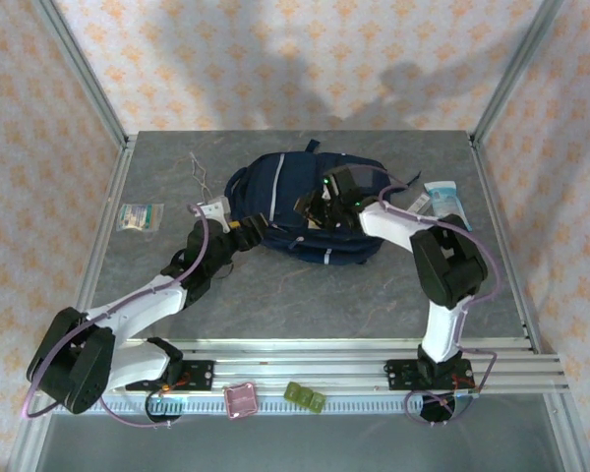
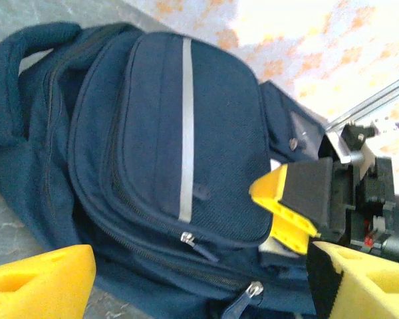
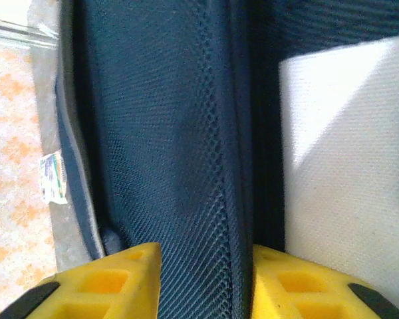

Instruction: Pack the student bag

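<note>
While the right tool (image 3: 206,292) pinches the student bag (image 1: 285,187) beside a packet (image 1: 442,200), the left tool (image 2: 199,286) gapes empty.

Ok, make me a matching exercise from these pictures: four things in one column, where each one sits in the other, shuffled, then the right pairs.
Things
1. student bag
2. green-and-white packet
3. blue-and-white packet
4. pink square piece

Places
A. on the rail frame at the near edge
B. left part of the table
C. middle of the table
D. right part of the table

Pairs: 1-C, 2-B, 3-D, 4-A
</note>
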